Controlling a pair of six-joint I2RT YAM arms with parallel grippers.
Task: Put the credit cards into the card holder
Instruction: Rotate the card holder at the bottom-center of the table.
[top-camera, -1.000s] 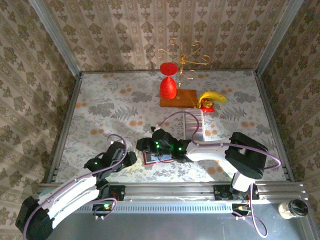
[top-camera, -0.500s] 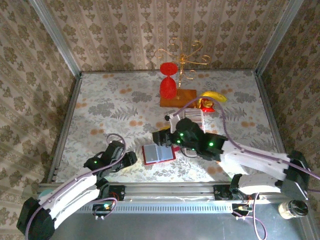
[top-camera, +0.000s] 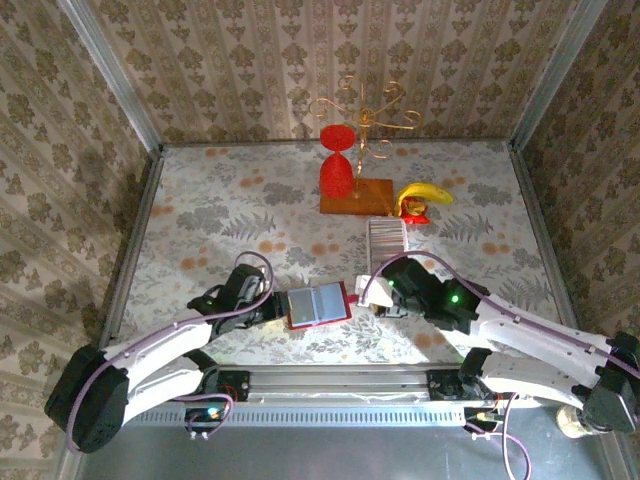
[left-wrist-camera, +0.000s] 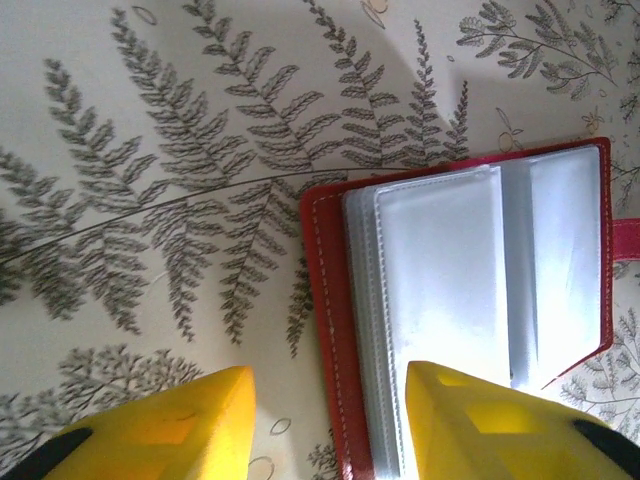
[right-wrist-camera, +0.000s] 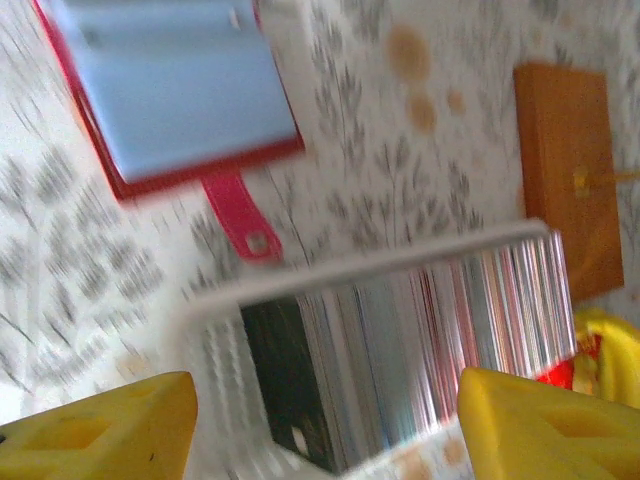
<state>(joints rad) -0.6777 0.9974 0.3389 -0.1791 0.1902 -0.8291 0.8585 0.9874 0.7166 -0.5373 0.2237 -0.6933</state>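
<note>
The small red book-like card holder (top-camera: 318, 304) is seen lying open on the floral-patterned tabletop (top-camera: 200, 220), close to the near edge. Its pale blue-grey sleeves are turned up and its clasp tab (right-wrist-camera: 240, 225) is pointed right. The left gripper (left-wrist-camera: 330, 425) is held spread and empty at the holder's left edge, one yellow fingertip (left-wrist-camera: 500, 420) over the sleeves; contact cannot be told. Just right of the holder, the right gripper (top-camera: 380, 296) is also spread wide, nothing grasped. The long row of pale striped credit cards (top-camera: 386, 240) is laid beyond it, its far end near the brown wooden board (top-camera: 357, 196); the wrist view is blurred.
</note>
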